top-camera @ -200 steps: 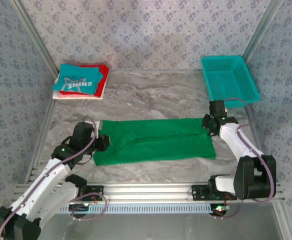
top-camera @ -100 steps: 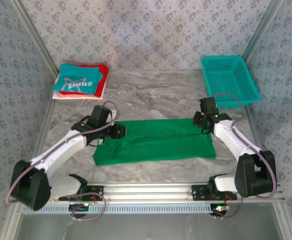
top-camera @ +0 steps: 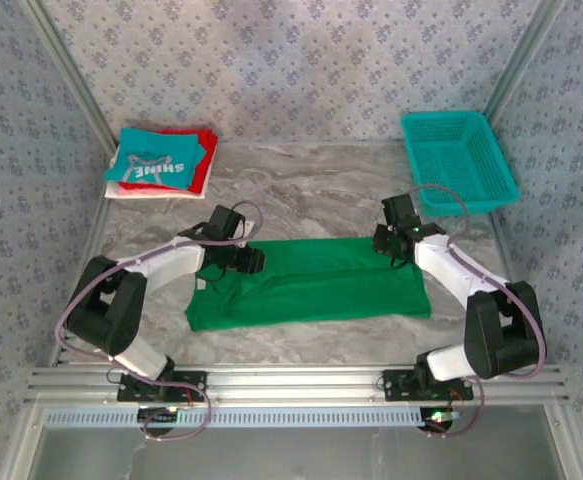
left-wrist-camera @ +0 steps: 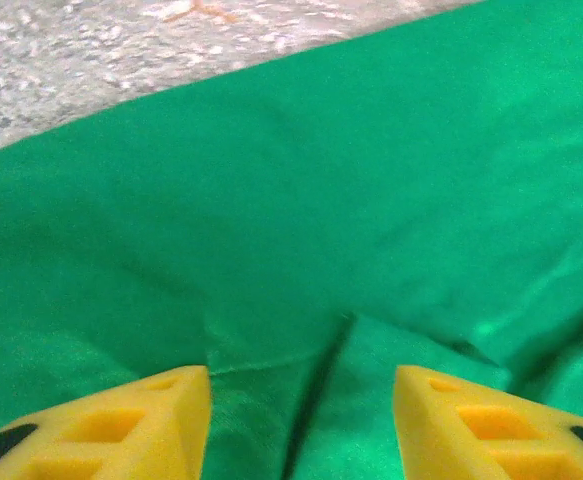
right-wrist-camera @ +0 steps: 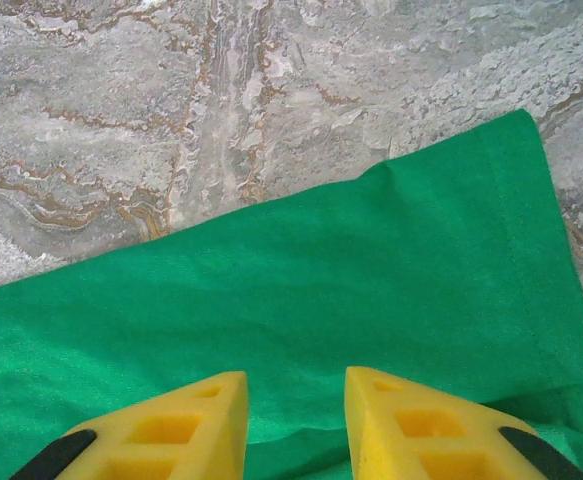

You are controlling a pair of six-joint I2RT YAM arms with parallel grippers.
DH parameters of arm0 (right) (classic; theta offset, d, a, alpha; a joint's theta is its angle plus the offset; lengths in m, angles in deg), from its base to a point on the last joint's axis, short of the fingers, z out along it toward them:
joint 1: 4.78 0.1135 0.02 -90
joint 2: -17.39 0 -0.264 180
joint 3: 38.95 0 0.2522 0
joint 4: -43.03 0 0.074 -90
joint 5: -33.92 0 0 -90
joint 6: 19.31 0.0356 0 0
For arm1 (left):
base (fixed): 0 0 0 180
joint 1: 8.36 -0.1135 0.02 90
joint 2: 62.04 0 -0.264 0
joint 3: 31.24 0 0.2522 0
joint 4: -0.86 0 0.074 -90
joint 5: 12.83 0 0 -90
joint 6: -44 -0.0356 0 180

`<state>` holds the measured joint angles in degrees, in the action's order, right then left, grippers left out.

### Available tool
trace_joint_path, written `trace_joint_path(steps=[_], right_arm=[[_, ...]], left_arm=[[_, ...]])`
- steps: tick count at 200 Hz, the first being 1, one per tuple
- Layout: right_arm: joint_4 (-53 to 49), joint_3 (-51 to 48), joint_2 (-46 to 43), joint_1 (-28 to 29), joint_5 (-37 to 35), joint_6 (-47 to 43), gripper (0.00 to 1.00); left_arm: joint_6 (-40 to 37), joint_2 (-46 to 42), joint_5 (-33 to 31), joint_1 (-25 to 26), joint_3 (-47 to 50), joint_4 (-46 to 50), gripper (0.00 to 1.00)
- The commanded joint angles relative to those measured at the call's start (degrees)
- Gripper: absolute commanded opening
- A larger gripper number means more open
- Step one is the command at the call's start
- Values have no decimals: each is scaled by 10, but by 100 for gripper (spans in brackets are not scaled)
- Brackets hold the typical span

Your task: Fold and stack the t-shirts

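Bench (top-camera: 311, 185): grey marbled top.

Green t-shirt (top-camera: 311, 285): lies flat at mid-bench as a long band. Its long axis runs left to right, parallel to the near edge. The right end is square with a stitched hem (right-wrist-camera: 531, 260); the left end is creased and uneven. Cannot tell which end is the collar.

Teal mesh basket (top-camera: 459, 160): far right corner.

Stack of folded t-shirts (top-camera: 161, 163): far left corner, teal "SHINE" shirt on top, red and white edges under it.

Left claw (top-camera: 254, 260): over the band's far left edge, released, fingers (left-wrist-camera: 151, 415) spread, nothing between them.

Right claw (top-camera: 383, 245): over the far right edge, released, fingers (right-wrist-camera: 186, 420) apart above cloth.
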<state>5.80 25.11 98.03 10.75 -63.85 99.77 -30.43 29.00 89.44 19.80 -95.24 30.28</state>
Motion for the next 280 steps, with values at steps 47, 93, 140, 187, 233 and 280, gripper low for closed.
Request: trace_joint_path(steps=[47,93,140,187,233,280], right_arm=[[-3,5,3,-1,-28,-12,33],[-2,6,4,-4,-30,-14,33],[-1,8,6,-4,-25,-17,34],[1,15,15,-3,-16,-17,34],[-12,18,11,-2,-22,-21,35],[2,12,18,-2,-15,-19,35]], left_arm=[[7,-23,6,5,-5,-11,2],[42,-93,-6,36,29,6,0],[41,-126,-56,65,47,62,1],[41,-146,-104,59,42,59,34],[4,-148,-73,99,23,82,34],[-28,-152,-95,164,47,99,47]])
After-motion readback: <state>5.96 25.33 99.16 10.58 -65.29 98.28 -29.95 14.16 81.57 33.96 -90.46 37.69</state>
